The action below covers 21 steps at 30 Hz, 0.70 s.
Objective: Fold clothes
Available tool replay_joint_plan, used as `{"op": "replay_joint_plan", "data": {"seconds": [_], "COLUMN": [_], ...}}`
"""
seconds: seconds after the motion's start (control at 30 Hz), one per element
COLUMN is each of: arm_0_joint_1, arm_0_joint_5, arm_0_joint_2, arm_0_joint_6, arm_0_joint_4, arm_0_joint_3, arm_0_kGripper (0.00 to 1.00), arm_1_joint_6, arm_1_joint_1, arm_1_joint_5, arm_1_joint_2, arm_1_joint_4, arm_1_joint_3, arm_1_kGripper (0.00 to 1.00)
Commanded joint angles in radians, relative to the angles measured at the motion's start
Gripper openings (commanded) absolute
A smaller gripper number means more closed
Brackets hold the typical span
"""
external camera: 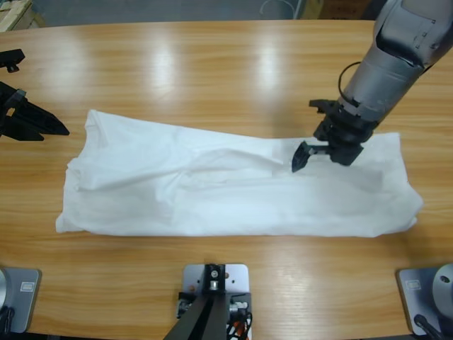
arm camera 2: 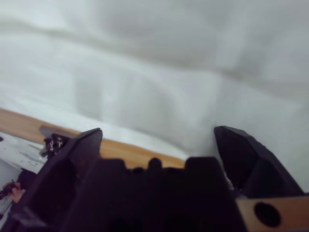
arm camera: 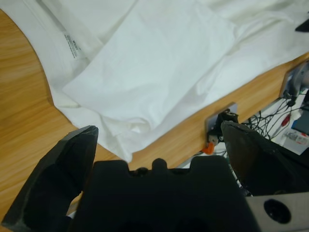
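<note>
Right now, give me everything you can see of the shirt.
The shirt is plain white soft cloth, folded into a long wrinkled band lying flat across the table. The left wrist view shows overlapped layers and a small printed label near one edge. The right gripper, open, hangs over its right part; whether it touches is unclear. The left gripper, also open, is off its left end, apart.

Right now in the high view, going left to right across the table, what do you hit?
Left gripper at the left edge, jaws open, off the cloth → white T-shirt spread lengthwise along the wooden table → right gripper over the shirt's right part, jaws open.
</note>
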Motion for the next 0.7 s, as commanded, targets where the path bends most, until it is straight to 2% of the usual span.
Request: {"op": "replay_joint_plan", "data": {"seconds": [0.03,0.27,0.4,0.53,0.7], "arm_0_joint_1": [-0.014,-0.023,-0.033,-0.04,-0.048], "arm_0_joint_5": [0.002,-0.001,-0.001,-0.001,-0.001], "arm_0_joint_2": [0.006,-0.003,-0.003,-0.007,-0.009], "arm_0_joint_6": [0.011,0.011,0.011,0.011,0.011], "arm_0_joint_4": [-0.011,-0.01,-0.01,-0.01,-0.01], "arm_0_joint_3": [0.036,0.042,0.046,0.046,0.048], "arm_0_kGripper": [0.996,0.996,0.996,0.996,0.996], "arm_1_joint_6": [0.093,0.201,0.217,0.185,0.121], "arm_1_joint_1": [0.099,0.184,0.199,0.199,0.217], "arm_1_joint_5": [0.004,0.034,0.005,-0.059,-0.092], "arm_1_joint_2": [-0.088,-0.134,-0.224,-0.217,-0.072], "arm_1_joint_4": [-0.019,-0.182,-0.198,-0.116,-0.102], "arm_1_joint_3": [0.12,0.302,0.29,0.063,-0.143], "arm_1_kGripper": [0.945,0.95,0.945,0.971,0.973]}}
